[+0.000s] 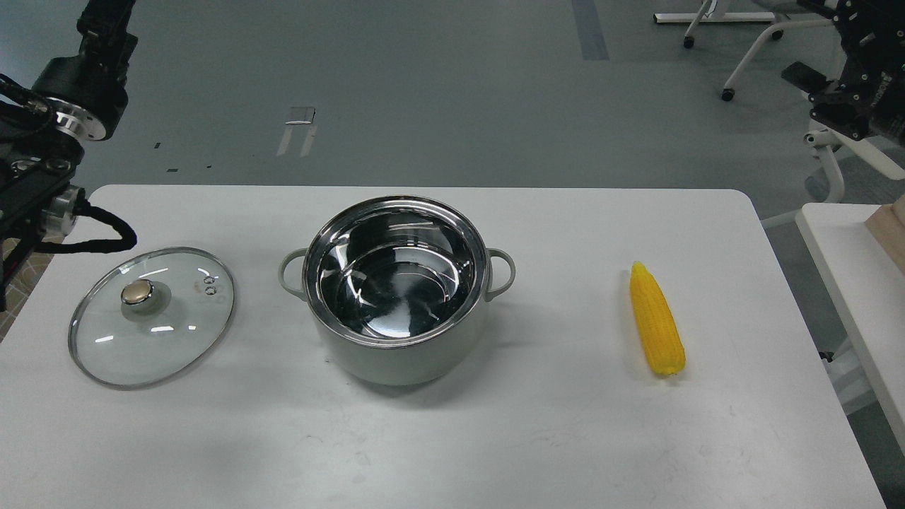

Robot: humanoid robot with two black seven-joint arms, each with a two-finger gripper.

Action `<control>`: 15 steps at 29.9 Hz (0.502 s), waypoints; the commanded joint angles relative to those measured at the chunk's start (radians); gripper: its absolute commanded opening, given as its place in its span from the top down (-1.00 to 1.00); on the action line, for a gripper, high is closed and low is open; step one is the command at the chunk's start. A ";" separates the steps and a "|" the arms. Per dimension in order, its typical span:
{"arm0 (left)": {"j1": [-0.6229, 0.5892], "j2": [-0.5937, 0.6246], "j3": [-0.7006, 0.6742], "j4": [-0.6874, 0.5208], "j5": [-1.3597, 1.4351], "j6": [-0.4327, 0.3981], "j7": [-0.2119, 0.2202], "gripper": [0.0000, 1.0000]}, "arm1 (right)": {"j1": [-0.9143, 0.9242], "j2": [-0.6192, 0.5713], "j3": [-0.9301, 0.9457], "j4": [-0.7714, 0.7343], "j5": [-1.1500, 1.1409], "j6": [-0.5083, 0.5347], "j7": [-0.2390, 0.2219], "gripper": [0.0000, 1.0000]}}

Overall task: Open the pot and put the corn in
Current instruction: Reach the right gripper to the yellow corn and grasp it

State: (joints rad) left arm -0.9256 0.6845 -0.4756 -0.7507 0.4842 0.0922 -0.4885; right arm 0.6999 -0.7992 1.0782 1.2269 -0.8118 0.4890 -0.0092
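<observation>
The pale grey-green pot [396,353] stands open in the middle of the white table [537,438], its shiny steel inside empty. The yellow corn [656,319] lies on the table to the pot's right, pointed end away from me. The glass lid with the gold knob [150,314] lies flat on the table to the pot's left. My left arm [74,106] is raised above the table's far left corner; its gripper points up at the top edge, the fingers at least partly in view. My right gripper [824,88] is small and dark, high at the far right beyond the table, holding nothing that I can see.
A second white table [859,297] with a wooden block stands to the right. Office chairs [841,134] stand on the grey floor behind it. A black cable [106,244] loops from my left arm just beyond the lid.
</observation>
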 commanded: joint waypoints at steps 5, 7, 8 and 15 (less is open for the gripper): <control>-0.004 -0.051 -0.245 -0.019 -0.220 -0.417 0.014 -0.95 | 0.006 -0.024 -0.085 0.026 -0.018 0.000 -0.055 -1.00; 0.004 -0.068 -0.311 -0.016 -0.249 -0.511 0.021 -0.95 | 0.015 -0.055 -0.145 0.040 -0.056 0.000 -0.066 -1.00; 0.010 -0.077 -0.334 -0.009 -0.265 -0.557 0.028 -0.95 | 0.024 -0.064 -0.184 0.057 -0.105 0.000 -0.075 -1.00; 0.068 -0.105 -0.342 -0.038 -0.265 -0.581 0.030 -0.95 | 0.032 0.015 -0.333 0.095 -0.421 0.000 -0.097 -1.00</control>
State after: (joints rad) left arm -0.8930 0.5907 -0.8190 -0.7643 0.2147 -0.4857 -0.4533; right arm 0.7342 -0.8242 0.7970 1.3118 -1.1020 0.4885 -0.1043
